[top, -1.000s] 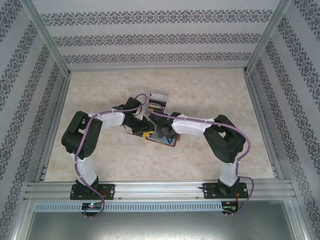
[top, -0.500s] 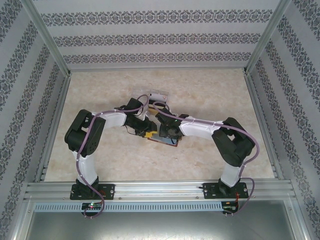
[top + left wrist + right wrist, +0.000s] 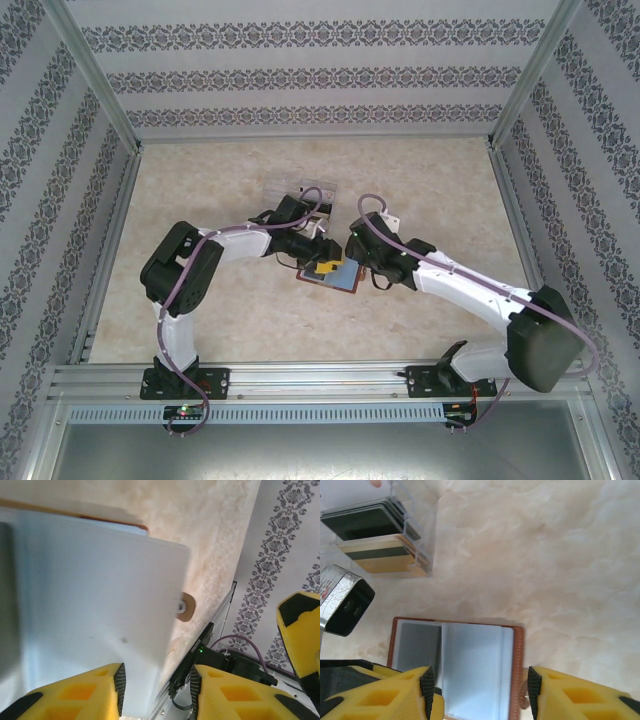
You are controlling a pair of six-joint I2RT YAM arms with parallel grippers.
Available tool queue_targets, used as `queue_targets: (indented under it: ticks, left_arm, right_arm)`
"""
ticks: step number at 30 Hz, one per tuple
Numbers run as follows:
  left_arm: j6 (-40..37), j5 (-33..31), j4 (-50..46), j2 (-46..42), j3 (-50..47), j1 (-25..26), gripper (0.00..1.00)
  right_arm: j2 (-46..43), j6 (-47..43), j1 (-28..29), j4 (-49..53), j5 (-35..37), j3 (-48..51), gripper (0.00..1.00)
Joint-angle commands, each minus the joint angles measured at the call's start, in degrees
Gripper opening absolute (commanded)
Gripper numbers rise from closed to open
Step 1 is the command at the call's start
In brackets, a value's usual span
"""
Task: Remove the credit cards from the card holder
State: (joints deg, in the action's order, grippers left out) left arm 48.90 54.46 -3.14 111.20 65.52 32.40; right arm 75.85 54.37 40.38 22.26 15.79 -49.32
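Note:
The brown card holder [image 3: 518, 670] lies open on the table, clear sleeves up, with a grey credit card [image 3: 415, 647] in its left pocket. My right gripper [image 3: 480, 692] hovers open above it, one finger to each side. In the left wrist view a pale sleeve page [image 3: 95, 600] of the holder looms close, its brown snap tab [image 3: 186, 607] at the edge. My left gripper [image 3: 157, 690] is open, and the page's edge runs between its fingers. From the top, both grippers, left [image 3: 322, 266] and right [image 3: 350, 255], meet at the holder [image 3: 338, 282].
A clear plastic box [image 3: 422, 540] stands just beyond the holder, with a stack of dark cards [image 3: 362, 522] and a stack of tan striped cards [image 3: 380, 555] inside. The left wrist's silver camera [image 3: 342, 600] is beside it. Metal rails and patterned walls enclose the table.
The right arm has swung out to the right, its gripper drawing back off the holder. The left arm has stretched further right over the holder. Both grippers have widened.

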Motion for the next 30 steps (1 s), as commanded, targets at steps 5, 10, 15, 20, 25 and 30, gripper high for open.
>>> queue_targets:
  ticks: [5, 10, 15, 20, 25, 30]
  left_arm:
    - [0.9, -0.7, 0.2, 2.9, 1.8, 1.3, 0.48]
    - [-0.8, -2.4, -2.0, 0.2, 0.7, -0.4, 0.39]
    - [-3.0, -4.7, -5.8, -3.9, -1.7, -4.0, 0.27]
    - [-4.4, -6.8, -8.1, -7.2, -4.6, -7.8, 0.24]
    - [-4.5, -6.1, -7.3, -7.4, -5.7, -9.2, 0.24]
    - [-3.6, -6.5, -6.4, -6.4, -6.1, -9.6, 0.24]
  right_arm:
    - [-0.5, 1.1, -0.6, 1.0, 1.8, 1.2, 0.54]
    - [3.8, -1.1, -0.4, -0.2, -2.6, -1.3, 0.53]
    - [10.7, -3.9, 1.1, -1.0, -7.3, -6.5, 0.47]
    - [16.6, -4.4, 2.5, -0.9, -9.1, -11.3, 0.39]
    - [18.3, -4.9, 3.2, -0.6, -8.4, -13.7, 0.4]
    - [19.8, -5.5, 3.1, 0.6, -9.3, -15.7, 0.45]
